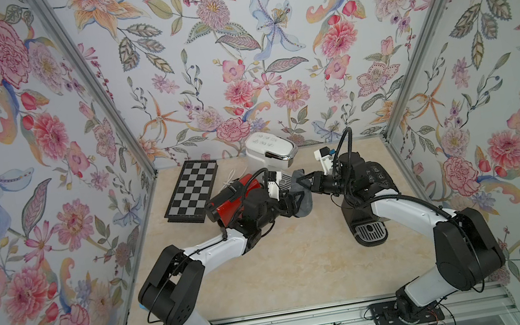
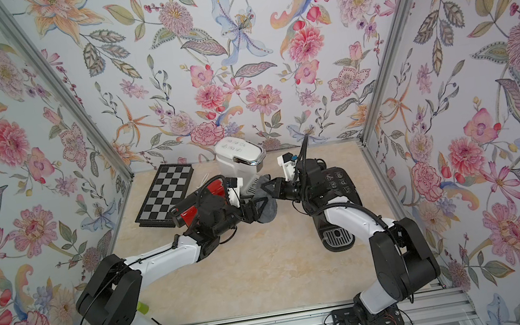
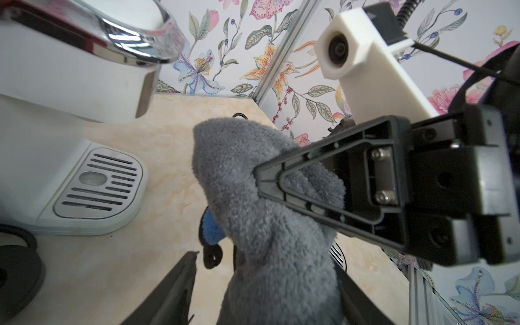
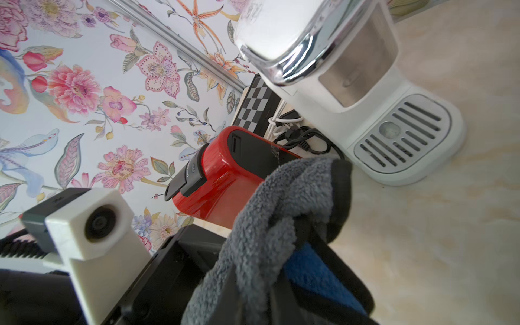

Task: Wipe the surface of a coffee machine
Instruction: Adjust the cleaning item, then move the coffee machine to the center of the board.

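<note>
— Cloth (image 1: pixel 305 198) is being passed over the middle of the table (image 1: pixel 304 269), it seems. By which pincer is it held?
— It is pinched by the right gripper (image 1: pixel 305 177), whose jaws are closed narrow on it. The left gripper (image 1: pixel 297 200) is seen with its fingers (image 3: pixel 174 284) spread wide, the cloth lying loose between them.
— Where is the machine to be wiped?
— Three are seen: the white coffee machine (image 1: pixel 269 154) at the far side, the red coffee machine (image 1: pixel 234 197) on the left, the black coffee machine (image 1: pixel 374 180) on the right, under the right arm. Which one is meant cannot be told.
— How is this step done well?
— The left gripper should be drawn straight back, so that the cloth is not dragged out. A flat fold should then be pressed lightly on the surface
</note>
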You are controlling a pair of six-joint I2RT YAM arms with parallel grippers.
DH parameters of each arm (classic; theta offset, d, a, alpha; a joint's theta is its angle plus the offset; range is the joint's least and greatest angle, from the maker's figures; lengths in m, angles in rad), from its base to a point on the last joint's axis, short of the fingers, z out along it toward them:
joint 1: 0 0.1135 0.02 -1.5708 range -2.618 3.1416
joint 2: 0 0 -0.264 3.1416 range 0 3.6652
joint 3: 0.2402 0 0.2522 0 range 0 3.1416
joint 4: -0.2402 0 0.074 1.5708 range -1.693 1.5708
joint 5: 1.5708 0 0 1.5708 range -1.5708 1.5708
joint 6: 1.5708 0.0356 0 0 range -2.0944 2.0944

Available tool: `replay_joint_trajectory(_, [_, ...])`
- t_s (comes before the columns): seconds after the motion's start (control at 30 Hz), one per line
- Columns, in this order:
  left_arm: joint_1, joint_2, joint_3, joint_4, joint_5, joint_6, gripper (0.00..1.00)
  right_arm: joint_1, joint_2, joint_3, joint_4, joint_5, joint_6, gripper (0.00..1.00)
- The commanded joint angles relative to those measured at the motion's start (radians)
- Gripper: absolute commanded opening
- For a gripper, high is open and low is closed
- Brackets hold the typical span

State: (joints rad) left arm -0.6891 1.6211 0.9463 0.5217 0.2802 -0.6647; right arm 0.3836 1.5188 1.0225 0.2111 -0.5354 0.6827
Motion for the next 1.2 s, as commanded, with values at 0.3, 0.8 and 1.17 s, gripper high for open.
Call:
replay_joint_trajectory(0.3, [0.147, -0.036, 0.263, -0.337, -0.307, 0.060, 0.68, -0.034, 0.139, 0.291, -0.211, 0.402, -0.176, 0.02])
replay_joint_trajectory(0.8, [0.363, 0.381, 0.815, -0.449, -0.180, 0.062, 0.64, -0.081, 0.314, 0.453, -0.274, 0.435, -0.226, 0.04])
replay_joint_trajectory(1.17, [0.436, 0.770, 1.352, -0.652, -0.066, 0.049, 0.61, -0.090, 0.392, 0.503, -0.295, 0.391, -0.248, 0.05])
